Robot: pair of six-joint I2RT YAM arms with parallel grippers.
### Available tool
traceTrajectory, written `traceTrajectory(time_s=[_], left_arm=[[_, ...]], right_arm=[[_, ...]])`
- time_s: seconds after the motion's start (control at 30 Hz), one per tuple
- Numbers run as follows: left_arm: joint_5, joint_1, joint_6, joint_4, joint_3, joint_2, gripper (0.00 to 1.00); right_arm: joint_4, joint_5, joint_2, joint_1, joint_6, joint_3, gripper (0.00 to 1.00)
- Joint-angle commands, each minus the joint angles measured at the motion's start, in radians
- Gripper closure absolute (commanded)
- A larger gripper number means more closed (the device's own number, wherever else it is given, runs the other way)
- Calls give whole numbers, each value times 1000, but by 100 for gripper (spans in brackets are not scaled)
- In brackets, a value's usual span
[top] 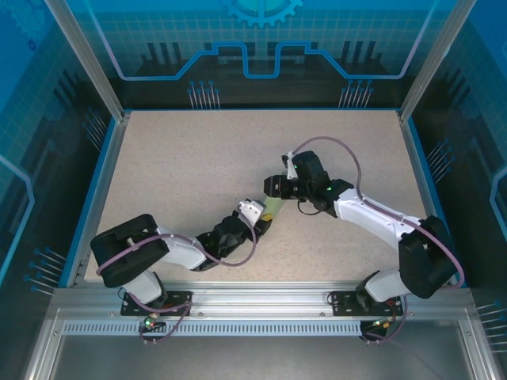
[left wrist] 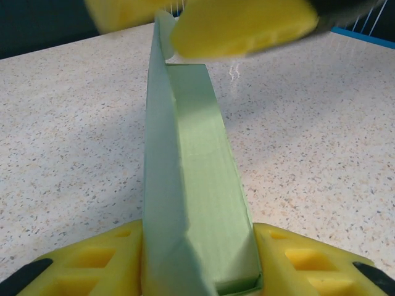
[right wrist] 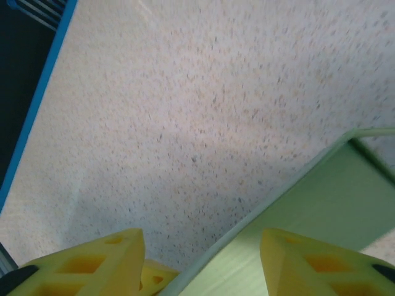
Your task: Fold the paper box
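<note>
The paper box (left wrist: pixel 191 172) is pale green card, partly folded into a long narrow tray with one side wall standing taller. My left gripper (left wrist: pixel 197 265) is closing on its near end, one yellow finger at each side. In the top view the box (top: pixel 275 207) peeks out between the two grippers near the table's middle. My right gripper (top: pixel 273 188) sits at the box's far end, and its yellow fingers (left wrist: pixel 241 28) straddle the tall wall's tip. In the right wrist view that gripper (right wrist: pixel 200 259) is open, with the box edge (right wrist: pixel 321 216) running between its wide-apart fingers.
The speckled beige table (top: pixel 198 158) has a blue rim, metal posts at the corners and blue panels beyond. Both arms reach inward from the near edge and meet close together at the centre. Open tabletop lies to the far left and far right.
</note>
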Motion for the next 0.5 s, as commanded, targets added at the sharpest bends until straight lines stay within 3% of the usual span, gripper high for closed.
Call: traceTrajectory(time_s=[0.0,0.1,0.33,0.47], left_arm=[[127,45,41,-49,-19,-51,58],[227,93,65,-86,-18,-84,60],[481,228,158,-228,11,-175,60],[583,297,190,-257,18,-207,61]], right_arm=[[-68,9,-53,-41,-78,40,44],[-89,-39,-81,-88,-166,48,42],[-149,-165,-23,-200,-538,150,36],[-167,-147,47,-214,-737,192,37]])
